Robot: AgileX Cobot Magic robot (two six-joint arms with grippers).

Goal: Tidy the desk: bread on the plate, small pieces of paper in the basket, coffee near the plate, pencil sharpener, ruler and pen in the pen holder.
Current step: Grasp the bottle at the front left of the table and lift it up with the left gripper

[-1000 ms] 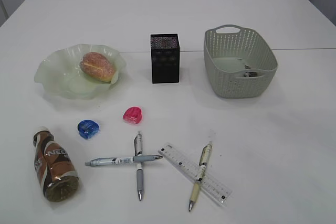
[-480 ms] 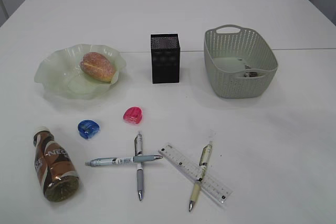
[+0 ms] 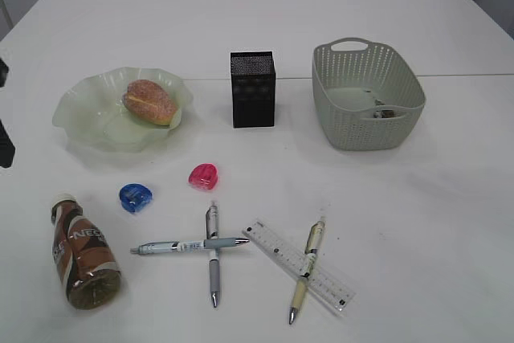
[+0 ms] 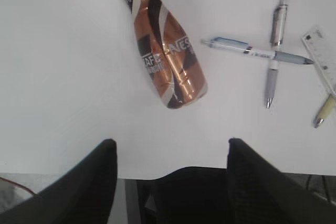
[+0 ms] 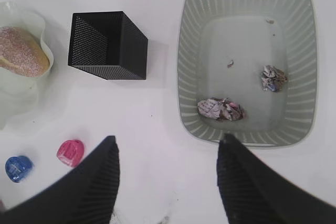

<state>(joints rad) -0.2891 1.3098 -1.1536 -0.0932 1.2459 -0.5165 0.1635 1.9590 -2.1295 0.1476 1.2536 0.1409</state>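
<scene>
The bread point(image 3: 148, 100) lies on the plate point(image 3: 84, 118). The coffee point(image 3: 82, 251) lies on its side at the front left of the desk point(image 3: 450, 214). A blue pencil sharpener point(image 3: 135, 197) and a pink one point(image 3: 203, 175) sit beside two crossed pens point(image 3: 193, 244). A third pen point(image 3: 306, 267) lies across the ruler point(image 3: 281, 248). The pen holder point(image 3: 252, 89) stands mid-desk. Crumpled paper pieces point(image 5: 220, 109) lie inside the basket point(image 3: 367, 134). My left gripper point(image 4: 170, 148) hangs open and empty over the front edge, below the coffee point(image 4: 167, 61). My right gripper point(image 5: 168, 145) is open and empty, high between pen holder point(image 5: 107, 45) and basket point(image 5: 189, 77).
The desk's front edge point(image 4: 157, 174) runs just under my left fingers point(image 3: 6, 146), which show at the left border of the exterior view. Bare tabletop stretches right of the ruler and behind the plate.
My left gripper's dark fingers have come into the exterior view at its left edge. My right gripper has stayed nearly still at the top. Nothing on the desk moved.
</scene>
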